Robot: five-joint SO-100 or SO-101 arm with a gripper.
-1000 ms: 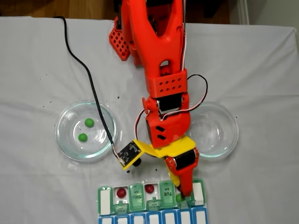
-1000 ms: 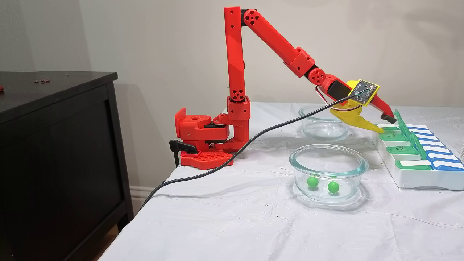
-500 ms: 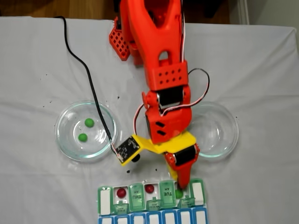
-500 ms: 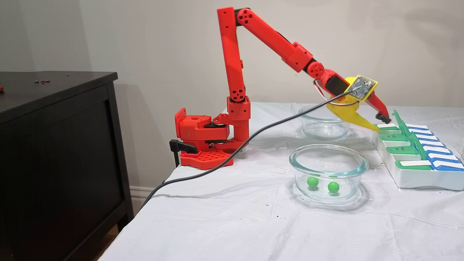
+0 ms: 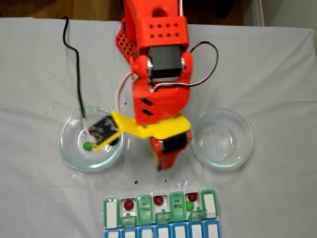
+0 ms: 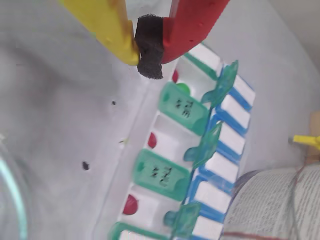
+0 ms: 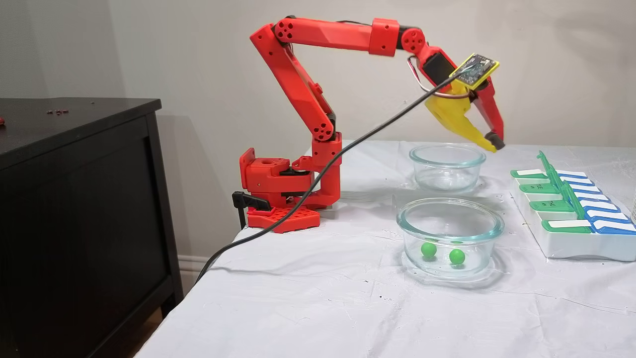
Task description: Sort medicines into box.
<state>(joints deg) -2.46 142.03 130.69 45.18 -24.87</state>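
The box [image 5: 112, 214] lies at the bottom edge of a fixed view, with several green lids raised. Its open cells hold medicines: three dark red balls [image 5: 129, 204] [image 5: 158, 200] [image 5: 192, 197] and one green ball [image 5: 189, 206]. My gripper [image 5: 161, 167] hangs shut and empty above the cloth, just short of the box. In the wrist view its yellow and red fingers press black foam [image 6: 149, 47] together above the box [image 6: 181, 107]. The other fixed view has the gripper [image 7: 493, 145] high over the far dish. Two green balls [image 7: 429, 249] [image 7: 456, 256] lie in the near dish.
Two round glass dishes stand in front of the box: the left dish [image 5: 69, 153] holds a green ball [image 5: 87, 146], partly under the wrist camera board; the right dish [image 5: 243, 148] holds nothing. A black cable [image 5: 74, 64] crosses the white cloth. A dark cabinet [image 7: 74, 199] stands beside the table.
The arm has risen and drawn back from the box towards its base. The fingers have shut. A green ball and a third red ball now show in the box cell where the gripper was.
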